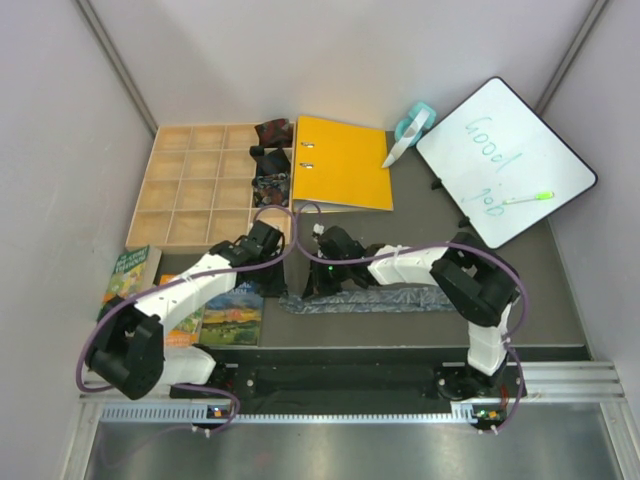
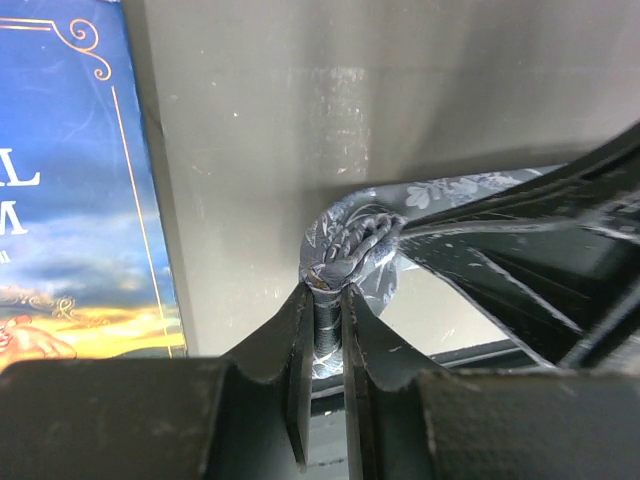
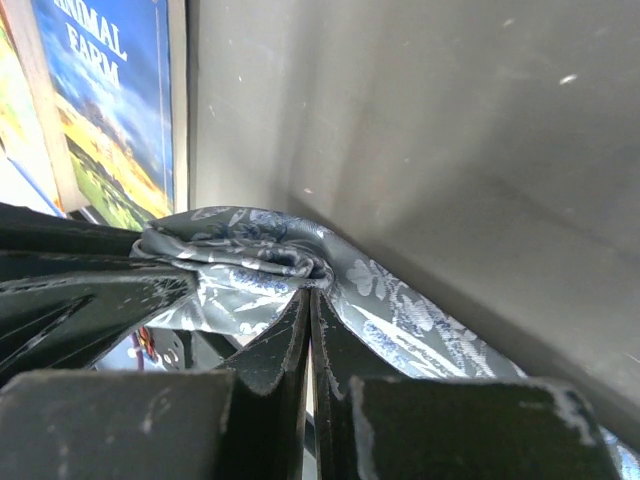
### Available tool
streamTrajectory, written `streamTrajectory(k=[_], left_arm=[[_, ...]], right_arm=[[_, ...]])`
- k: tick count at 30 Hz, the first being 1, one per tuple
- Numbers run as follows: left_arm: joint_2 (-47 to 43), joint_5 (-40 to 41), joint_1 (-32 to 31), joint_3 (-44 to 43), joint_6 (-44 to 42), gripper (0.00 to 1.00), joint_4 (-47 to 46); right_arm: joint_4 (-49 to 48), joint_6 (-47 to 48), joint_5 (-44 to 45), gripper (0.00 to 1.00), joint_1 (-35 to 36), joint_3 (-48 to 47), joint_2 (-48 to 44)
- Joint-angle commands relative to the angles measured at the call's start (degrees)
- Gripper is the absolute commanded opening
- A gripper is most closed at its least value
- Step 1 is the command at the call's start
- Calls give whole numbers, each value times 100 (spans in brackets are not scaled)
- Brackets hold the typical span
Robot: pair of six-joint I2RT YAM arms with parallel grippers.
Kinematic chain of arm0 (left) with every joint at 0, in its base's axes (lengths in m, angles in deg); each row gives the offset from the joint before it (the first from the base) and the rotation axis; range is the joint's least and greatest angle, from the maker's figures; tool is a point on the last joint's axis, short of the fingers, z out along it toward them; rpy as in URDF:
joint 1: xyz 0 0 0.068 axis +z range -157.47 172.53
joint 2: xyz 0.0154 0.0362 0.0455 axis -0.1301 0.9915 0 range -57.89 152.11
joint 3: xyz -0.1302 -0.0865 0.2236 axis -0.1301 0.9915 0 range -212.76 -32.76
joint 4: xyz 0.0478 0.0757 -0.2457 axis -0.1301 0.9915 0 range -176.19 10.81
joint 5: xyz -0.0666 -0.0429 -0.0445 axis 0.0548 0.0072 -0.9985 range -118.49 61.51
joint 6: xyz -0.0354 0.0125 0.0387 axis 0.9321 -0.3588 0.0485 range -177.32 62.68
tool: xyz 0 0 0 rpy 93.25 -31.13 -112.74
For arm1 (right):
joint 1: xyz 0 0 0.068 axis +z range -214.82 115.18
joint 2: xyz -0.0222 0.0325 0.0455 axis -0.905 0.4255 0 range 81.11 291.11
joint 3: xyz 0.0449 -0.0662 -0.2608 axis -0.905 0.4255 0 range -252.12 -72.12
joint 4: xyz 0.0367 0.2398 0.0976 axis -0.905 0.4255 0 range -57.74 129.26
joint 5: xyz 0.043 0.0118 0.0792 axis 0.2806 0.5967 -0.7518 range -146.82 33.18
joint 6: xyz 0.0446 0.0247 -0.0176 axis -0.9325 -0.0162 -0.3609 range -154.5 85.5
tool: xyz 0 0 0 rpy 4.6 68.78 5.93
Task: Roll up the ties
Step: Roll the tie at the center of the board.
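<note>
A silvery grey-blue tie (image 1: pixel 400 298) with a pale floral pattern lies stretched across the dark mat near the front. Its left end is lifted and bunched into a small coil (image 2: pixel 345 245). My left gripper (image 2: pixel 327 290) (image 1: pixel 288 268) is shut on that coil, with fabric showing between its fingers. My right gripper (image 3: pixel 310 290) (image 1: pixel 312 280) meets it from the other side, jaws shut on a fold of the same tie (image 3: pixel 400 300). Three small rolled ties, dark red (image 1: pixel 272 130), black (image 1: pixel 268 160) and speckled (image 1: pixel 270 185), sit in the wooden tray's right column.
A wooden compartment tray (image 1: pixel 200 190) stands at the back left, beside an orange binder (image 1: pixel 340 160). A whiteboard (image 1: pixel 505 165) with a green marker and a tape dispenser (image 1: pixel 412 125) are at the back right. Books (image 1: pixel 230 310) lie left of the tie, under my left arm.
</note>
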Motion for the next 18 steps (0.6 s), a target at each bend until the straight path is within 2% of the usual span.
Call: streamTrajectory(k=[1,7,18], left_arm=[[-48,148,-52,-346,-54,11,225],[207,157,-219,-592,95,11,172],[840,350,-931,-873,473,11,-74]], right_arm=[[-11,-36,4,2,130,-312,152],[-73,-88,-83,2,156,-321,267],[-495,-335,-399,2,156,-251,355]])
